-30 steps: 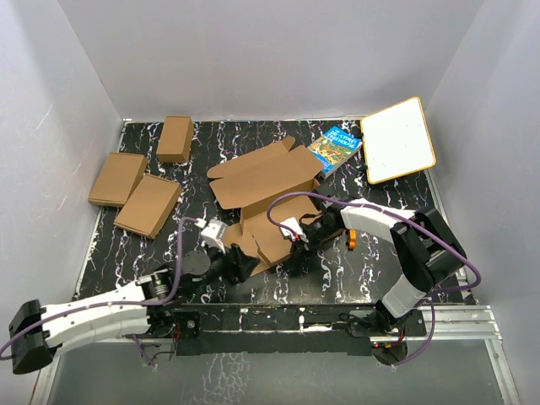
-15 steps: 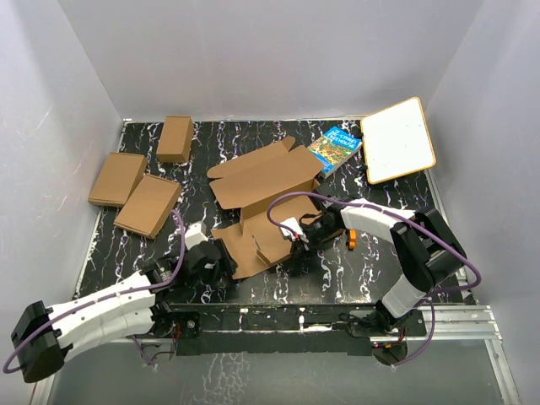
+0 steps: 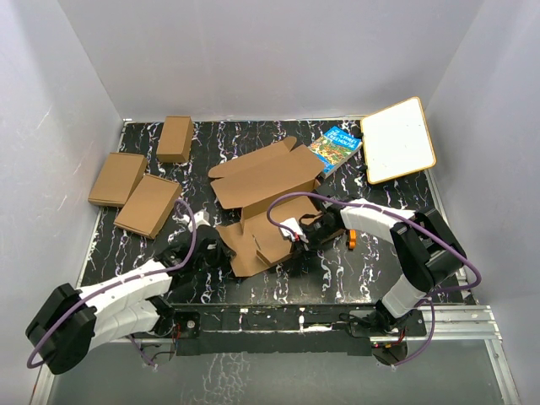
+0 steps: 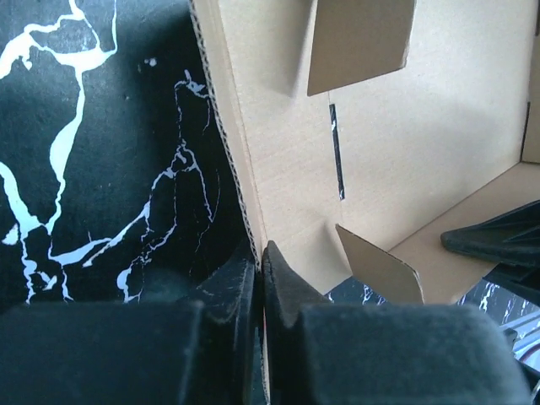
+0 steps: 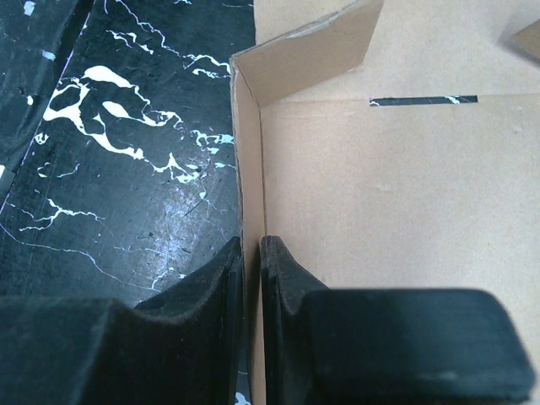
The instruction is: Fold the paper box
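Note:
The paper box [image 3: 266, 181] is a big brown die-cut cardboard sheet lying mid-table, its near part partly folded up. My left gripper [image 3: 221, 251] is shut on the box's near-left wall. In the left wrist view the gripper [image 4: 259, 253] pinches the corrugated edge of the box [image 4: 422, 126], with flaps and a slot beyond. My right gripper [image 3: 295, 239] is shut on a raised side wall at the box's near right. The right wrist view shows that gripper [image 5: 251, 245] clamping the thin upright wall of the box [image 5: 380, 194].
Three smaller folded boxes [image 3: 175, 138] [image 3: 117, 178] [image 3: 148, 205] lie at the left. A blue book [image 3: 336, 148] and a white board [image 3: 397, 139] sit at the back right. A small orange object [image 3: 350, 240] lies by the right arm. Grey walls surround the table.
My left arm swung left round the box's near-left corner and its jaws closed on the wall's edge. The right gripper kept its grip and place.

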`<state>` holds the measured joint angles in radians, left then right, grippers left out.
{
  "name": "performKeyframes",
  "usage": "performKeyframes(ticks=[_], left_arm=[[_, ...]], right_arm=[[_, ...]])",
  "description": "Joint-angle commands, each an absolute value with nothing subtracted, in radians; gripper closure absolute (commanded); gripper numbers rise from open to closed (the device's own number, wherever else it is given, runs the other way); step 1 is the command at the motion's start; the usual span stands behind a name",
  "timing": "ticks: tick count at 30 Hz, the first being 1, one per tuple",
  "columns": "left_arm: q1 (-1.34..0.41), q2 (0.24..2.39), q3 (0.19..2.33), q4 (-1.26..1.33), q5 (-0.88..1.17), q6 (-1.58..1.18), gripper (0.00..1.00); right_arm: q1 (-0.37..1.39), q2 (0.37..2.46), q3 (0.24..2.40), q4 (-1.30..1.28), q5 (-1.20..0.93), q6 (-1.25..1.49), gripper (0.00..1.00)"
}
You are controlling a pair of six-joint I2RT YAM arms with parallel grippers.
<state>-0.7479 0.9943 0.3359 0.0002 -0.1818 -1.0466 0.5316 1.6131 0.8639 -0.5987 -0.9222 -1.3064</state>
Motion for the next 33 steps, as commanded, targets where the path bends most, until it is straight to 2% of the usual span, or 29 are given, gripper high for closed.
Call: performKeyframes(ticks=[1, 8, 12, 16, 20, 22, 33], left_arm=[[-0.739, 0.984, 0.408, 0.047, -0.134, -1.002, 1.0], [-0.739, 0.996, 0.506, 0.01, -0.098, -0.954, 1.0], [-0.739, 1.06, 0.526, 0.052, -0.052, -0.946, 0.94], [-0.738, 1.103, 0.529, 0.106, -0.028, -0.945, 0.78], [-0.737, 1.124, 0.533, 0.154, -0.008, -0.94, 0.57], [-0.734, 1.128, 0.528, 0.179, 0.003, -0.939, 0.51], [-0.713, 1.116, 0.395, 0.468, 0.047, -0.974, 0.36]], right_arm=[[0.544, 1.61, 0.885, -0.574, -0.978, -1.31, 0.82], [0.571, 1.605, 0.882, -0.53, -0.993, -1.255, 0.83], [0.588, 1.609, 0.878, -0.486, -0.964, -1.203, 0.83], [0.589, 1.609, 0.877, -0.468, -0.949, -1.18, 0.84], [0.589, 1.612, 0.877, -0.464, -0.943, -1.177, 0.84], [0.588, 1.614, 0.877, -0.464, -0.942, -1.176, 0.84], [0.59, 1.617, 0.877, -0.463, -0.94, -1.175, 0.84]])
